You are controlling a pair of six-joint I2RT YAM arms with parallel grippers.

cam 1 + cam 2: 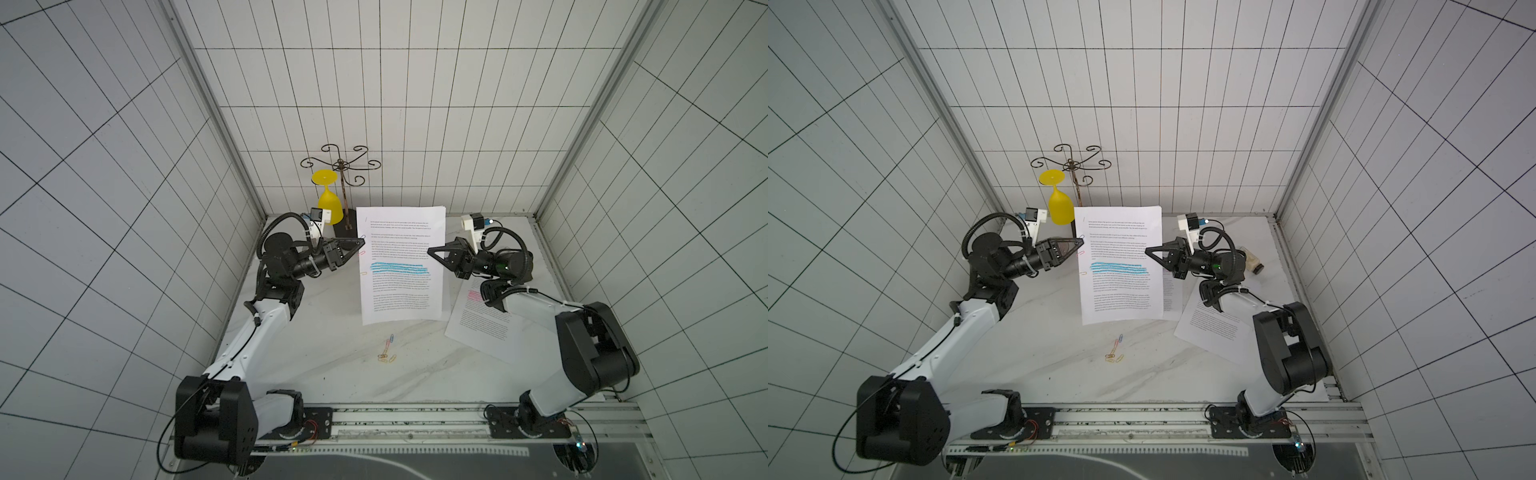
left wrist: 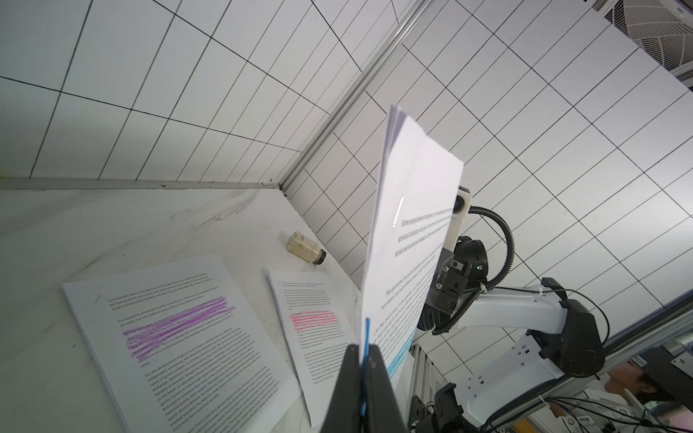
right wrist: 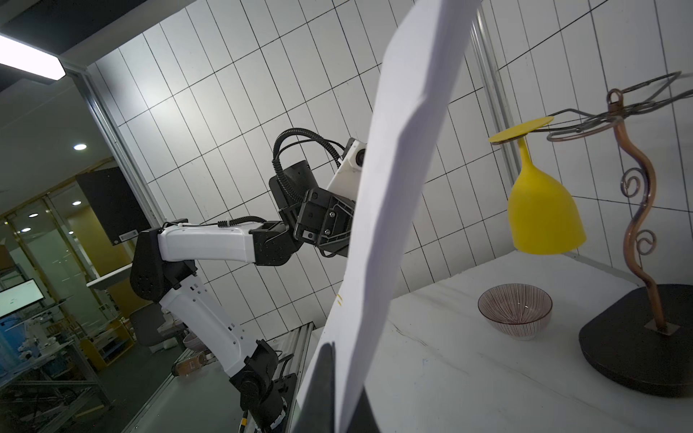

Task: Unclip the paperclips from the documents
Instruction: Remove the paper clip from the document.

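The blue-banded document hangs upright above the table between both arms. My left gripper is shut on a blue paperclip at the sheet's left edge. Below it on that edge sit a pink paperclip and an orange paperclip. My right gripper is shut on the document's right edge. Several loose paperclips lie on the table in front. The purple-banded document and the pink-banded document lie flat.
A yellow glass hangs upside down from a wire rack at the back. A striped bowl stands beside the rack's dark base. A small bottle lies near the right wall.
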